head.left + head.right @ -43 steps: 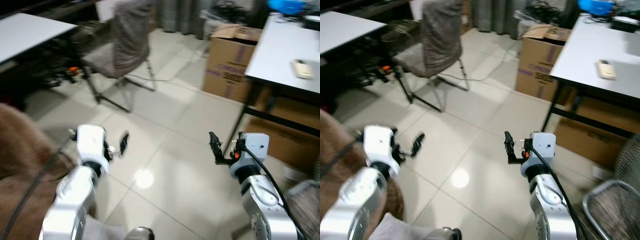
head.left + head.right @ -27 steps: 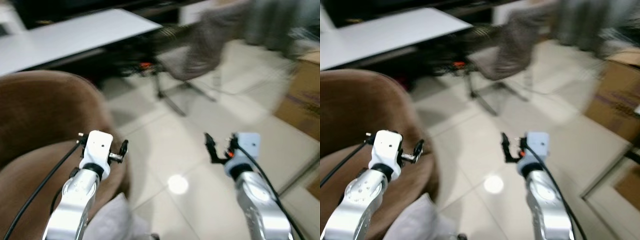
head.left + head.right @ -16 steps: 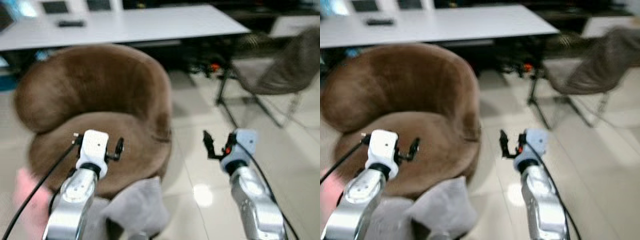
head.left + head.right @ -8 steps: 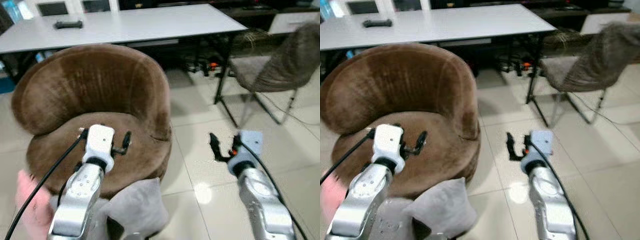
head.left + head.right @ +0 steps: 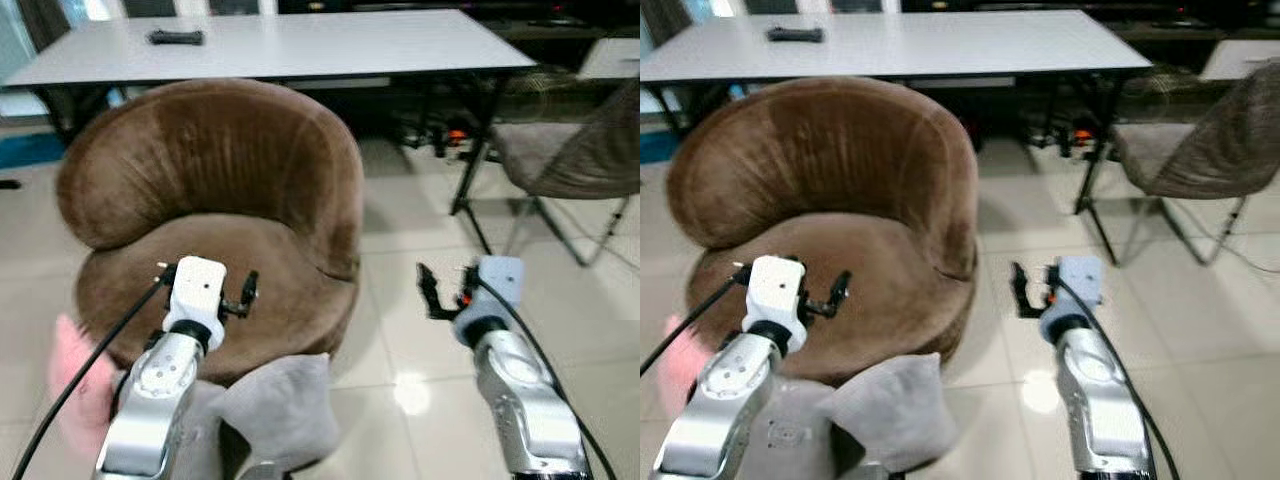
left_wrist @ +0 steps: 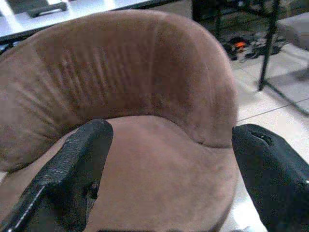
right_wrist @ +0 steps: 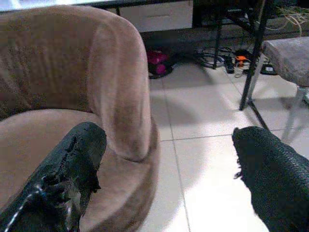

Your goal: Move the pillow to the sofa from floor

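Directly before the robot: one round brown sofa (image 5: 215, 190), plush, curved back, low seat, standing on pale glossy floor tiles (image 5: 400, 230).

Pillow (image 5: 285, 410): grey, soft, at the sofa's front foot, beside the robot's own body; its lower part is cut off by the picture edge, so whether it lies on the floor or rests against the robot cannot be told. No label or writing is readable on it.

Pink item (image 5: 72, 385): blurred, at the sofa's left front; what it is cannot be made out.

Left gripper (image 5: 248, 293): held over the sofa's seat, toward the front edge, nothing between its fingers (image 6: 77, 169); the left wrist view shows the two black fingers spread wide with the sofa's back between them.

Right gripper (image 5: 428, 292): held over the floor tiles just right of the sofa, fingers (image 7: 67, 169) wide apart and holding nothing; the right wrist view shows the sofa's right flank and bare tile between them.

Counter (image 5: 300, 45): long, white, behind the sofa, on dark legs. One small dark flat object (image 5: 175, 37) lies on it near the left end; too small to identify, no markings legible.

Chair (image 5: 1200, 150): grey fabric on thin metal legs, right of the sofa, partly cut off by the picture edge.

Cables and small items (image 5: 1065, 135): tangled on the floor under the counter, behind the sofa's right side, with an orange spot among them; details are not legible.
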Controlling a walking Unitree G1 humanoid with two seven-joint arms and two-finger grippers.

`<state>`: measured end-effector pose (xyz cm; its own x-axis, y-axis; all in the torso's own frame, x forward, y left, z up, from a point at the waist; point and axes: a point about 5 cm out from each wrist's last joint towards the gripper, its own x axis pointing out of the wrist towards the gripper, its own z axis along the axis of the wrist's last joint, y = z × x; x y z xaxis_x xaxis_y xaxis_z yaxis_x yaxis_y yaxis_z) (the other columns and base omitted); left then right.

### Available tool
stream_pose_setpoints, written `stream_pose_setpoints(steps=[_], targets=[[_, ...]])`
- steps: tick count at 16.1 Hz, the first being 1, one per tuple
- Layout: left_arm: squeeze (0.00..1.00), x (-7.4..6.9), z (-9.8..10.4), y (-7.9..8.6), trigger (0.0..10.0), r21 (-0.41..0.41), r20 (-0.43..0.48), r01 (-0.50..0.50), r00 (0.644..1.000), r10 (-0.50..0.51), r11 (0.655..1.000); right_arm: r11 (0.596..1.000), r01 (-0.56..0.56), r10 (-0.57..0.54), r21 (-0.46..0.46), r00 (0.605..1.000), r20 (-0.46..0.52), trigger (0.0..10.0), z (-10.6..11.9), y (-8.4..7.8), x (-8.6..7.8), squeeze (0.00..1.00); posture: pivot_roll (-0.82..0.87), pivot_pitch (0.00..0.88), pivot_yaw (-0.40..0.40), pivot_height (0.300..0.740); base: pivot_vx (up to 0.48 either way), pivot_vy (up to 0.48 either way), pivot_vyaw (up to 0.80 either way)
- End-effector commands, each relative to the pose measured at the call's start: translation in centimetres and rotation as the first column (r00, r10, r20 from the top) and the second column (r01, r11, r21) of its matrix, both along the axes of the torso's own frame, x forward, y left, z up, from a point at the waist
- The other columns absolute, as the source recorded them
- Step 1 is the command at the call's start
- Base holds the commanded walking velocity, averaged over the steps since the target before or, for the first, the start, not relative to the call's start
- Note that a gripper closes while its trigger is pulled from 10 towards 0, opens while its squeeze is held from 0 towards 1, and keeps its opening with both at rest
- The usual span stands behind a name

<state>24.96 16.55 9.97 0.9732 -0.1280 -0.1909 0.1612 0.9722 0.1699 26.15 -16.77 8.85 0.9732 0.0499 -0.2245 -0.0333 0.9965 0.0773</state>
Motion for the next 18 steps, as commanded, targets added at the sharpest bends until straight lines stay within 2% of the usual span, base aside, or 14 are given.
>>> stream_pose_setpoints(steps=[1, 4, 7, 12, 16, 18], targets=[[0.0, 0.1, 0.2, -0.1, 10.0, -0.001, 0.012, 0.005, 1.0, -0.005, 1.0, 1.0, 0.021, -0.021, -0.012, 1.0, -0.01, 10.0, -0.1, -0.5, 0.1, 0.0, 0.01, 0.0, 0.006, 0.74, 0.0, 0.0, 0.0], [0.0, -0.1, 0.0, -0.3, 10.0, -0.001, 0.004, 0.001, 1.0, -0.001, 1.0, 1.0, 0.019, -0.019, -0.018, 1.0, -0.013, 10.0, -0.1, -0.5, 0.0, 0.0, 0.02, 0.0, 0.0, 0.74, 0.0, 0.0, 0.0], [0.0, -0.2, -0.2, -0.2, 10.0, 0.002, 0.001, -0.007, 1.0, 0.007, 1.0, 0.999, 0.044, -0.044, -0.027, 0.999, -0.02, 10.0, -0.1, -0.6, -0.1, 0.0, 0.02, 0.0, -0.01, 0.74, -0.32, 0.0, 0.0], [0.0, -0.5, -0.2, 0.1, 10.0, 0.029, 0.002, -0.02, 1.0, 0.02, 0.999, 0.997, 0.061, -0.063, -0.039, 0.997, -0.033, 10.0, -0.4, -0.7, -0.2, 0.0, 0.02, 0.0, -0.015, 0.74, 0.0, 0.0, 0.0], [0.0, -0.5, -0.3, -0.6, 10.0, 0.005, 0.0, -0.014, 1.0, 0.014, 1.0, 0.996, 0.071, -0.073, -0.054, 0.997, -0.029, 10.0, 0.1, -1.6, -0.3, 0.0, 0.0, 0.0, 0.0, 0.74, 0.0, 0.0, 0.0], [0.0, -0.8, -0.4, -0.9, 10.0, -0.003, -0.005, -0.009, 1.0, 0.009, 1.0, 0.995, 0.066, -0.068, -0.068, 0.997, -0.027, 10.0, 0.2, -2.0, -0.3, 0.0, 0.0, 0.0, -0.022, 0.74, 0.0, 0.0, 0.0]])
